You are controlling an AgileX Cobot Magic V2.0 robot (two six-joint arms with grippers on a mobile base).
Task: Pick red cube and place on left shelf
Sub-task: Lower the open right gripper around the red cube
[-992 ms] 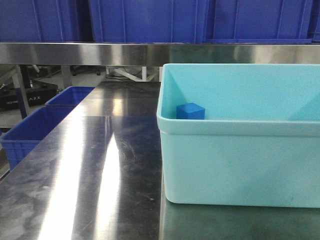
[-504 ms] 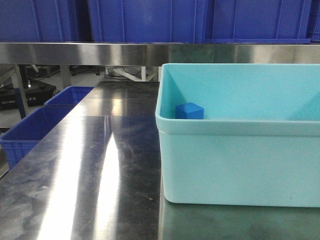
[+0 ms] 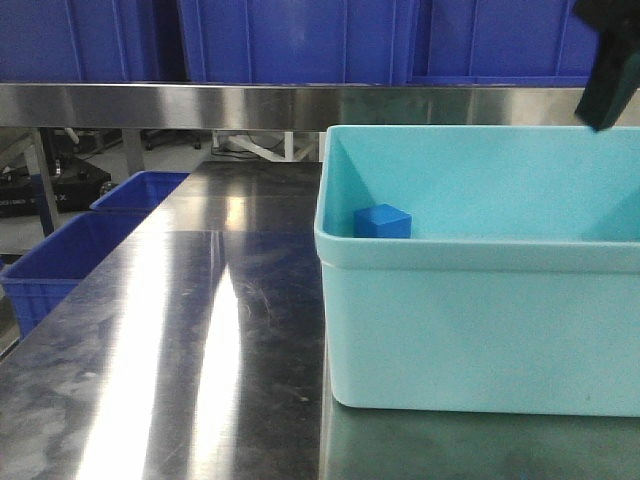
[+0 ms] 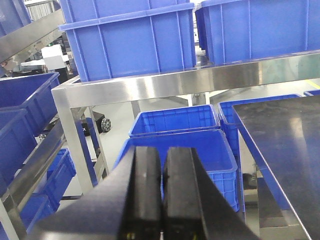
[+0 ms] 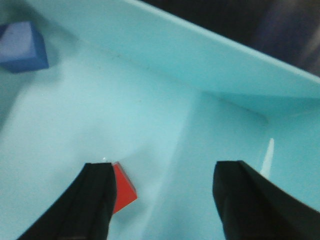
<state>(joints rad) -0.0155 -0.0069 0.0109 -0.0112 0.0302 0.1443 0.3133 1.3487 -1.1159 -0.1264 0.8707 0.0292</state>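
Right wrist-mounted view: right gripper (image 5: pixel 167 172) spread near red cube (image 5: pixel 125 192); left gripper (image 4: pixel 163 155) closed.

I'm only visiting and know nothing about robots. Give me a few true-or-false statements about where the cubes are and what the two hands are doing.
1. The red cube lies inside the turquoise bin. True.
2. The right hand is gripping the red cube. False: its fingers stand apart, and the cube lies on the bin floor, partly hidden by one finger.
3. A blue cube is in the same bin. True.
4. The left hand is spread wide open. False: its fingers are pressed together, holding nothing.
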